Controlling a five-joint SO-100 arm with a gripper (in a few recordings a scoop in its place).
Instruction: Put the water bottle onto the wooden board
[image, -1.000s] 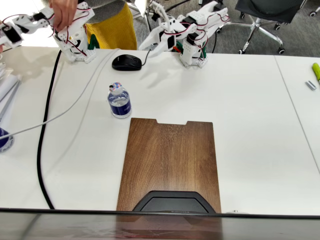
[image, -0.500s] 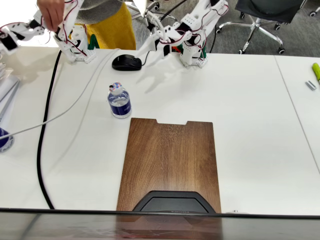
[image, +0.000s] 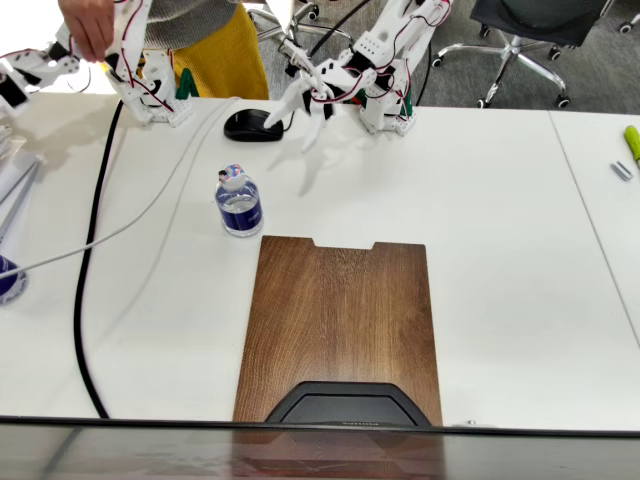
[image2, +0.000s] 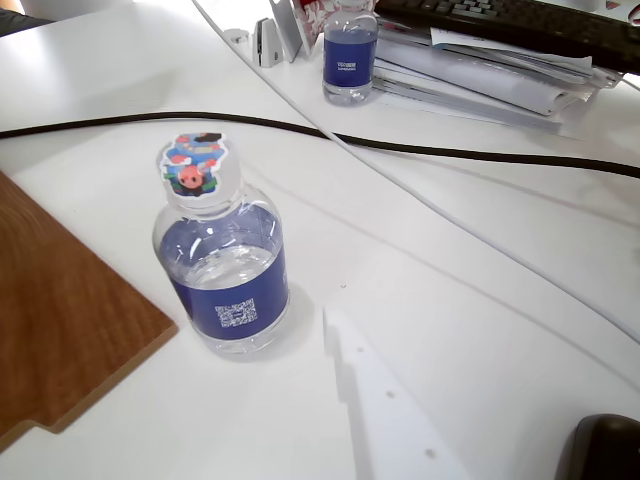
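The water bottle (image: 239, 203) is seen standing upright on the white table (image: 500, 200), just beside the far left corner of the wooden board (image: 340, 330) in the fixed view. It is not on the board yet; a thin strip of table is seen between the two. In the wrist view the bottle (image2: 222, 270) is seen with a bright sticker on its white cap, and the corner of the board (image2: 60, 320) lies next to it.

The gripper (image: 305, 98) is held up in the air near the back of the table, close to the black mouse (image: 254, 125) and well apart from the bottle. Its jaws are spread wide, and nothing is held between them. They are likely kept wide so that the round bottle can be fitted in between. One white finger (image2: 385, 410) is seen at the bottom of the wrist view, pointed toward the bottle, so the arm seems to be aimed at it for the reach.

A black cable (image: 85, 300) and a grey cable (image: 150, 205) are laid across the table to the left of the bottle. They are not touched by it, but they could be caught if the reach is made too far to that side. A second small bottle (image2: 350, 55) is seen far back in the wrist view, beside some papers. It is not the one to be moved.

The bottle looks light and smooth, so a firm squeeze around the blue label is probably needed. Only a short lift onto the board is then called for.
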